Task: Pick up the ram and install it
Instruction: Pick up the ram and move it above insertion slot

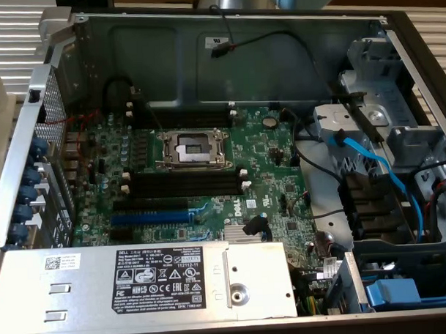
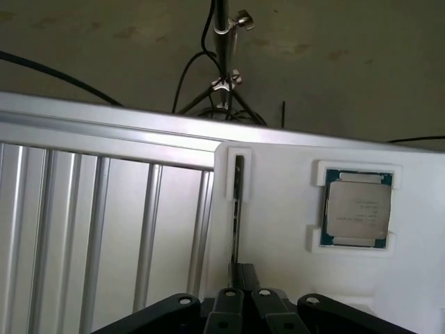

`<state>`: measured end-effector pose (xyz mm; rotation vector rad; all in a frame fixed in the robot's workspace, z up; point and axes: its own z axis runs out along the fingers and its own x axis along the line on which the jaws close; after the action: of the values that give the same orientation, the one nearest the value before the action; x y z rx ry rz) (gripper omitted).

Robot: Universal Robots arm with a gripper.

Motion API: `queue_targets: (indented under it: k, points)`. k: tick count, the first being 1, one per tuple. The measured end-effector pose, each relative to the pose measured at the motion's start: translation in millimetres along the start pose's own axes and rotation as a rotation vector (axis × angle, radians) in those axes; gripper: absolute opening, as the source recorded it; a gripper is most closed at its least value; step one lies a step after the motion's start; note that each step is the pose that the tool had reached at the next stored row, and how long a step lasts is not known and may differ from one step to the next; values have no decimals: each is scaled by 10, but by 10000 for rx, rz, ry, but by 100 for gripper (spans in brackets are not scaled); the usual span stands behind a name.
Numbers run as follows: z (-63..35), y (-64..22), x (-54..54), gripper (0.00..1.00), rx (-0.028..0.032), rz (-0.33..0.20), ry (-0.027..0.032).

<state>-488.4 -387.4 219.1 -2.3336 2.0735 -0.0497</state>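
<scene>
Aluminium slats (image 2: 104, 229) form the table, touching a white tray (image 2: 278, 209); a grey concrete floor (image 2: 348, 56) and a stand (image 2: 221, 42) lie beyond. The ram (image 2: 238, 209) stands on edge in the tray's slot, near a processor chip (image 2: 357, 209). The gripper (image 2: 243, 277) is pressed together on nothing. The exterior view's centre holds an open computer case (image 1: 278, 55) with black memory slots (image 1: 183, 184).

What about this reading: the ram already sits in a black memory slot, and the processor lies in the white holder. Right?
No. The exterior view shows the black memory slots empty; in the wrist view the ram stands on edge in the white holder, near the processor, which does lie there.
</scene>
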Motion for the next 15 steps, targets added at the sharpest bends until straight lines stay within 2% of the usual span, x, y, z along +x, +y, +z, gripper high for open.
queue_targets:
  k: [15]
  points:
    - [23,2,-1,10,-2,2,-1]
